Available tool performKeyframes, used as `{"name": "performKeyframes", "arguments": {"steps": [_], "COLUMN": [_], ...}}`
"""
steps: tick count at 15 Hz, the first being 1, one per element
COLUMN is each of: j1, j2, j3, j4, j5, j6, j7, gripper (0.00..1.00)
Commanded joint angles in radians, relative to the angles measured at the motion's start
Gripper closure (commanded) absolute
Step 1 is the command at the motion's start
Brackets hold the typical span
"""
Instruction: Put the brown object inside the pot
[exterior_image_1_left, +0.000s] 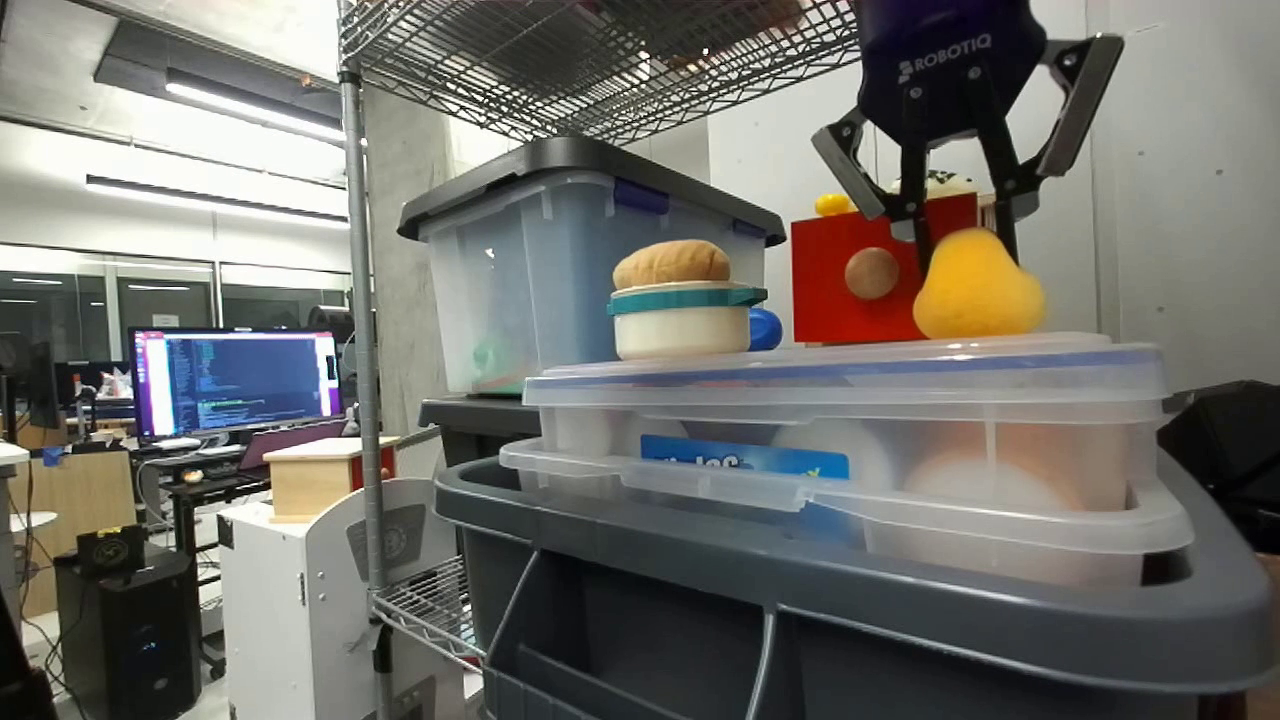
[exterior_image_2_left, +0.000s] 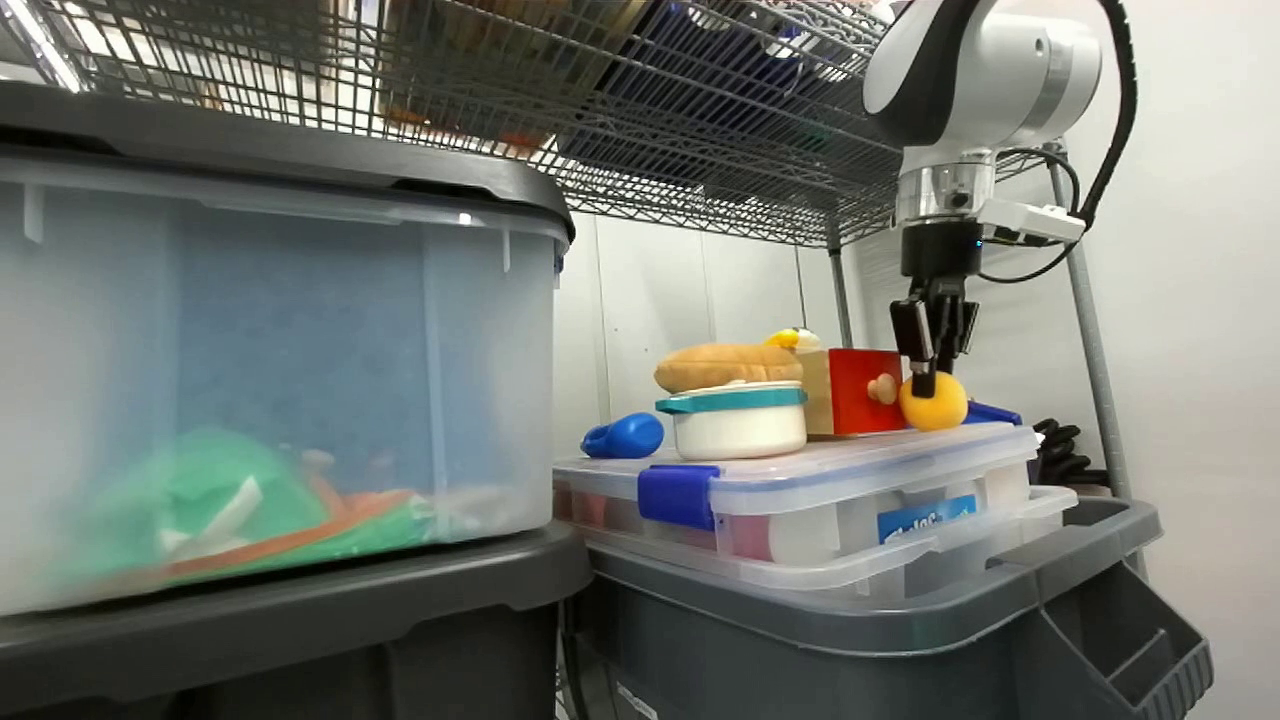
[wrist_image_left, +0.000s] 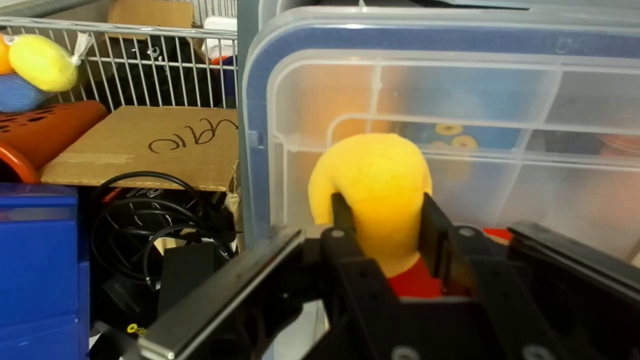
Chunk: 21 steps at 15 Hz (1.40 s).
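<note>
One creased toy bread (exterior_image_1_left: 672, 265) tops the squat round pot (exterior_image_1_left: 682, 332).

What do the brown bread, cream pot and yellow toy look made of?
Brown bread: matte, likely stuffed fabric; puckered grooves, no glossy highlights.
Cream pot: smooth, satin finish; maybe hard plastic, possibly enamelled metal; crisp, rigid-looking edges.
Yellow toy: matte, probably plush or felt; velvety surface, diffuse shading.
</note>
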Motion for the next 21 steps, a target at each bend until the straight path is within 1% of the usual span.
{"name": "performKeyframes", "arguments": {"steps": [1, 5, 6, 9, 14, 18, 21], "j1": [-0.013, -0.013, -0.013, 0.002, 0.039, 0.082, 0.116], "j2": [-0.019, -0.021, -0.025, -0.07, -0.222, -0.367, -0.487], "j3": [0.024, 0.029, 0.031, 0.039, 0.074, 0.092, 0.103], "j4": [0.005, -0.001, -0.004, -0.053, -0.199, -0.311, -0.37], "j5": [0.013, 0.013, 0.015, -0.012, -0.002, 0.0, 0.002], "j6": [-0.032, -0.031, -0.033, -0.024, -0.025, -0.064, -0.134], "j7": [0.002, 0.001, -0.001, 0.044, 0.074, 0.116, 0.158], "gripper": [0.34, 0.05, 0.01, 0.0, 0.0, 0.0, 0.0]}}
